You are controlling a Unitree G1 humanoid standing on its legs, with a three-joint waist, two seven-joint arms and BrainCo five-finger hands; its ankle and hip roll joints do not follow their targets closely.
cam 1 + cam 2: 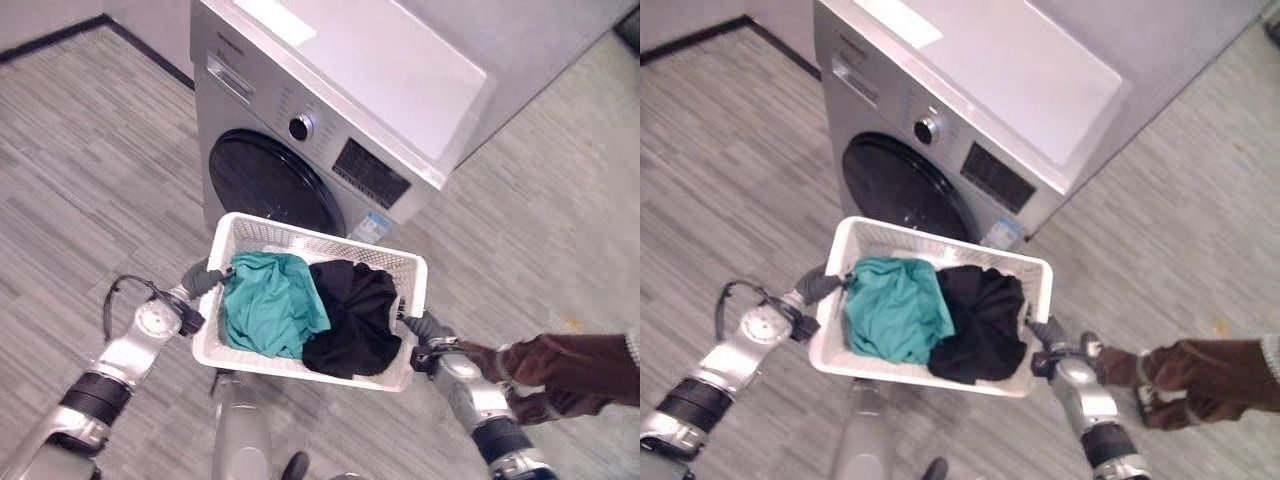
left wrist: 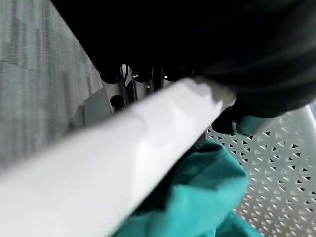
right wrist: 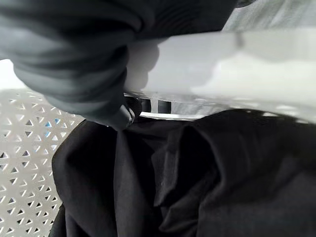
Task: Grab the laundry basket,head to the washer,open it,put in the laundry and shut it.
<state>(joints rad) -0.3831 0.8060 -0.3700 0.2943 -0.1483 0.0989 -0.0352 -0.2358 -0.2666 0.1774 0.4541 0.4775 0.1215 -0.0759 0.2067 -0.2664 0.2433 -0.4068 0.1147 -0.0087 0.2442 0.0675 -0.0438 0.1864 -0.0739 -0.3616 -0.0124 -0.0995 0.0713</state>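
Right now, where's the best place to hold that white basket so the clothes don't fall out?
By the rim at its two short ends, one hand from each side. The white basket is wide and open-topped, so matching grips keep it level. The left hand sits at the end by the teal cloth, the right hand at the end by the black cloth.

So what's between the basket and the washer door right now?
Nothing: in the left eye view the laundry basket far rim sits just before the closed washer door, no object between.
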